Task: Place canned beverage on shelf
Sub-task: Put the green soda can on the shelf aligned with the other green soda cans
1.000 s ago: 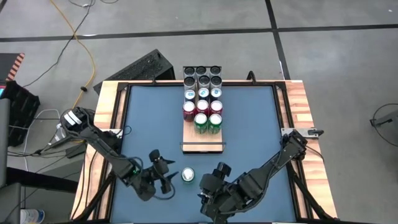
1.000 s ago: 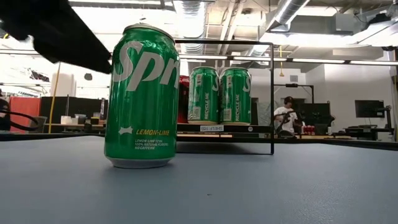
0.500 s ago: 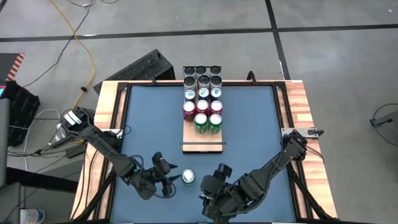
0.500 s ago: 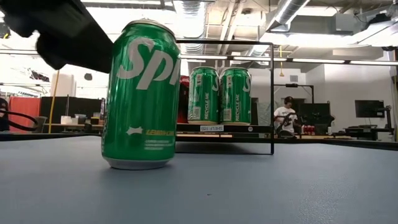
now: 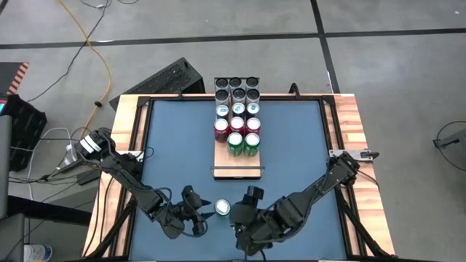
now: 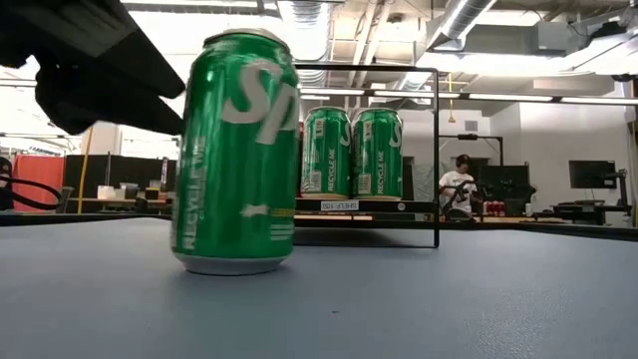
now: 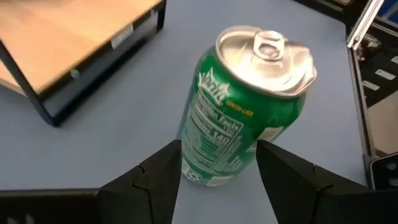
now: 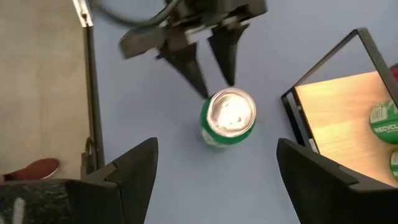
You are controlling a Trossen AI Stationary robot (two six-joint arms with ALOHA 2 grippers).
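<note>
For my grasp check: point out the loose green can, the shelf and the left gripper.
green can (image 5: 222, 208), high view, its silver top.
shelf (image 5: 237, 164), high view, bare wood at its near end.
left gripper (image 7: 217, 165), left wrist view, midway between fingertips, partly shut at the can.

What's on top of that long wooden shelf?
On the shelf, cans stand in rows of three: black ones at the far end, then white-topped, red, and two green cans nearest. The near end is bare. Labels cannot be read from above.

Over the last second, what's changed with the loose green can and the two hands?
The left hand closed partway and nudged the green can, which turned and slid slightly toward the right arm. The right hand moved in nearer, open and not touching it. The shelf and its cans stayed put.
</note>
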